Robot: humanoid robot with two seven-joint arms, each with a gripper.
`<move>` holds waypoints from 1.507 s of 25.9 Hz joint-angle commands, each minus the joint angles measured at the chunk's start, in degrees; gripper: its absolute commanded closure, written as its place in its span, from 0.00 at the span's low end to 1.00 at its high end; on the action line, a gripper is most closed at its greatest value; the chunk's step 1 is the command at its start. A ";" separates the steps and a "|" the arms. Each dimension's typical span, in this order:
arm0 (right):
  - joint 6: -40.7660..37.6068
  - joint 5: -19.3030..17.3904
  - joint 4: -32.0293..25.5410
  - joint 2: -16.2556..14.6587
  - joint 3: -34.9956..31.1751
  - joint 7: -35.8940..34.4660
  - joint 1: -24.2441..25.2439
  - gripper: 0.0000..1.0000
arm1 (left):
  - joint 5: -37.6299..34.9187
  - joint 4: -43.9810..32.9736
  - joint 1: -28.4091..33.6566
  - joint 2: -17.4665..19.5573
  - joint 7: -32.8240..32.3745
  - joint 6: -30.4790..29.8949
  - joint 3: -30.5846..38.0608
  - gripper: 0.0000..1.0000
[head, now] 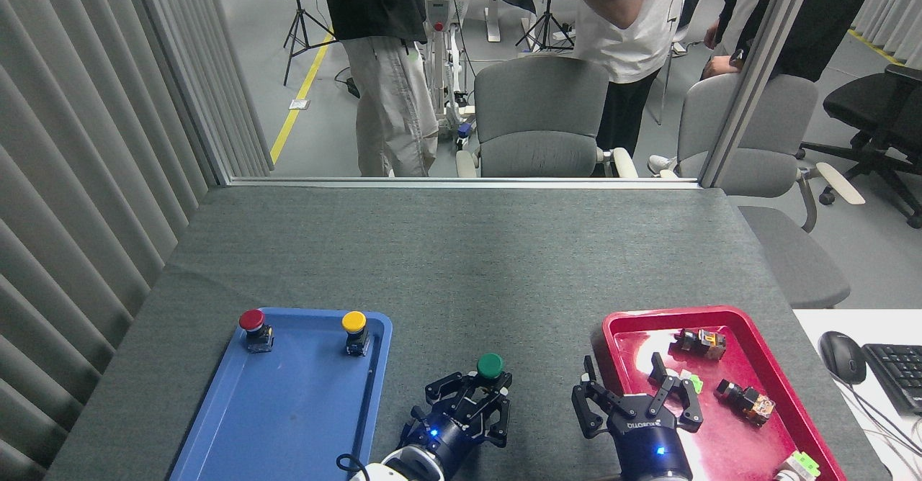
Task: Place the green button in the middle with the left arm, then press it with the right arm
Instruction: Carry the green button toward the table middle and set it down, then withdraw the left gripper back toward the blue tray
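**Left claw gripping the green button over the cloth between the trays**

The left claw (pixel 481 399) is clasping the green button (pixel 490 366), its black fingers closing around the switch body while the domed green cap is sticking up above them. Claw and button are sitting over the bare grey cloth (pixel 461 265), between the blue tray (pixel 216 423) and the red tray (pixel 774 355), nearer the blue one. Whether the button is touching the cloth cannot be told. A small blue light is glowing on the left wrist; no lettering can be read on this claw.

The right claw (pixel 634 394) is hanging spread wide, holding nothing, over the left edge of the red tray. White lettering is showing upside down on its body, reading "ROBOTIQ", and a blue light is glowing below it.

In the blue tray, the red button (pixel 252 325) is standing in the far left corner and the yellow button (pixel 354 327) in the far right corner, well apart from each other. Small switch parts (pixel 745 400) are lying scattered in the red tray. A mouse (pixel 841 355) and keyboard (pixel 897 373) are resting on the white desk at right. People are standing behind the grey chair (pixel 536 117) beyond the table.
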 commanded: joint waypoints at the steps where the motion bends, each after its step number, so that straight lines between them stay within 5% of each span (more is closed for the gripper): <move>1: -0.13 -0.12 0.10 -0.31 -0.36 0.09 0.00 0.01 | -0.24 3.61 -0.44 -1.65 -0.20 0.70 -0.59 1.00; 9: -0.57 -0.30 0.45 -0.49 -0.36 0.09 0.09 0.00 | -0.24 4.32 -0.53 -1.65 -0.20 3.78 -4.10 0.91; 11: -0.39 -0.30 0.80 -0.49 -0.10 0.09 0.09 0.00 | -0.24 4.23 -0.53 -1.65 0.24 3.87 -4.81 0.78; 14: -0.31 -0.30 0.89 -0.40 -0.01 -0.08 0.09 0.00 | 0.64 3.61 -0.53 -1.65 0.41 4.31 -4.54 0.21; 15: -0.31 -0.39 0.89 -0.40 0.08 -0.17 0.09 0.00 | 0.81 3.44 -0.53 -1.65 0.50 4.66 -4.37 0.05; 16: -0.39 -0.39 0.89 -0.49 0.08 -0.17 0.09 0.00 | 0.64 3.44 -0.53 -1.65 0.50 4.66 -4.45 0.00; 22: -0.57 -0.39 0.89 -0.93 0.96 -0.17 0.09 0.01 | 0.55 0.19 -0.09 -0.77 0.50 4.22 -4.63 0.00; 25: -0.57 -0.30 0.89 -0.75 2.10 -0.17 -0.09 0.01 | 0.55 -9.21 2.45 2.56 0.50 4.22 -3.49 0.00; 31: -0.39 -0.30 0.97 -0.05 5.61 -0.17 -1.05 0.01 | 1.25 -35.76 17.04 15.57 0.24 3.08 15.06 0.01; 35: -0.31 0.05 1.85 1.09 8.34 -0.08 -1.32 0.03 | -0.15 -49.65 28.82 18.47 -2.58 2.11 27.63 0.01; 39: -0.57 0.14 2.21 1.97 10.80 -0.17 -2.11 0.30 | -8.15 -51.49 33.83 18.65 -10.66 0.35 38.44 0.01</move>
